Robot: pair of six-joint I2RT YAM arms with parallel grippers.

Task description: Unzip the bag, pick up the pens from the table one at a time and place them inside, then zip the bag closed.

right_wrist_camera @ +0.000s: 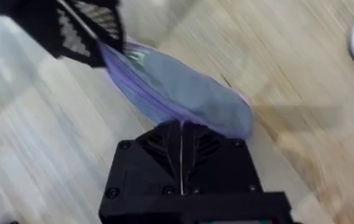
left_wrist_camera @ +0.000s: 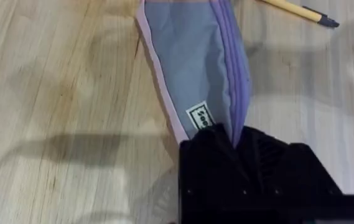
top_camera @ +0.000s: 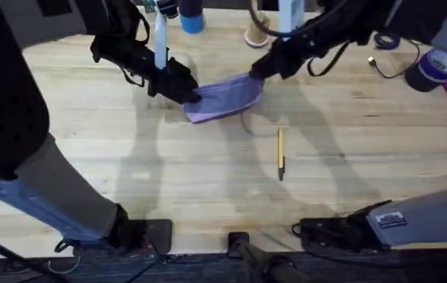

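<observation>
The light wooden table (top_camera: 129, 149) carries the purple bag (top_camera: 225, 98) and a yellow pen (top_camera: 280, 151).

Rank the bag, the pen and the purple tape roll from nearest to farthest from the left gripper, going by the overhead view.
1. The bag: pinched at its end by the left gripper.
2. The pen: on the table, nearer the bases.
3. The purple tape roll: far right edge.

Both arms outstretched, fingers (left_wrist_camera: 214, 140) pinched closed.
</observation>
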